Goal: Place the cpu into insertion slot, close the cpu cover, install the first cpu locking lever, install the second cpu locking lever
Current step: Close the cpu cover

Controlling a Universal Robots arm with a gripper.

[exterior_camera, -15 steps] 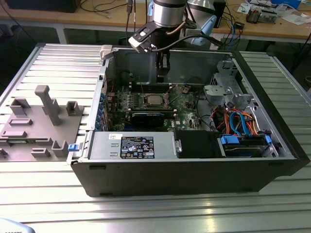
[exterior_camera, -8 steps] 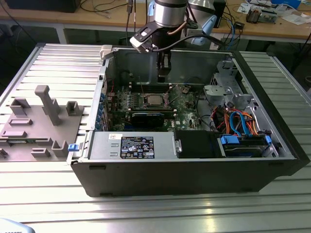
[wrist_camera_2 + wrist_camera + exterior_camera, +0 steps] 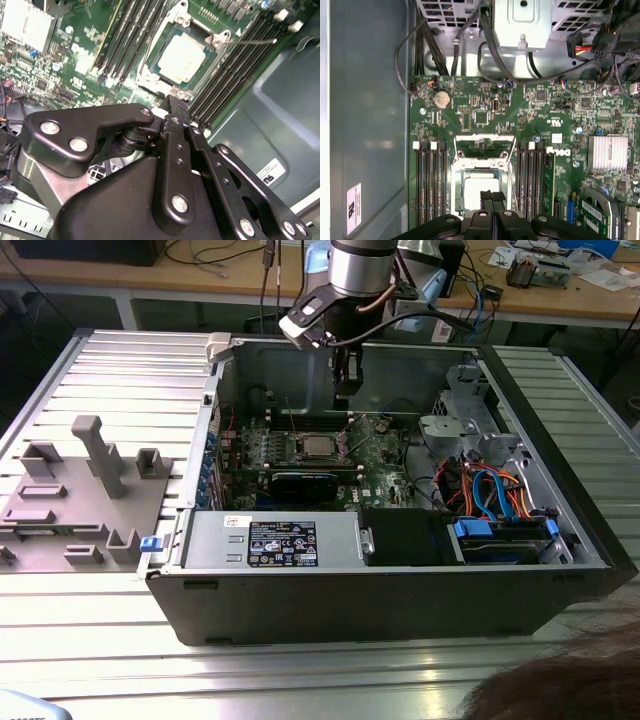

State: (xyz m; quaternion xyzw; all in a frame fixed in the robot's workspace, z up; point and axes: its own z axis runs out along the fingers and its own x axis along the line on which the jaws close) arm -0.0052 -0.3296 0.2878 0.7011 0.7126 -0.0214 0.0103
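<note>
**Cpu (image 3: pixel 472 186) seated, cover not yet down**

The cpu lies flat inside the insertion slot (image 3: pixel 455 192), its dull silver top bare and level with the rim around it. The first step therefore looks done, and closing the cover looks like the step in hand.

The cpu cover (image 3: pixel 485 137) is raised off the slot along one of the slot's edges. Green board shows through its window, and no part of it lies over the chip. In the second wrist view a thin wire locking lever (image 3: pixel 250 42) juts out from one corner of the slot across the memory slots (image 3: pixel 235 65), so it seems unlatched.

The gripper (image 3: pixel 493 196) hangs above the board, off to the raised cover's side of the slot. Its fingers are drawn narrow, tip to tip, with nothing between them. The tips do not touch the chip. In the exterior view the arm reaches down into the open computer case (image 3: pixel 400 590), above and to the right of the slot.

Closing the cover would call for a gentle push on the frame's free edge. It should swing down around the chip without nudging it out of the slot, while the wire lever stays clear of its path.
</note>
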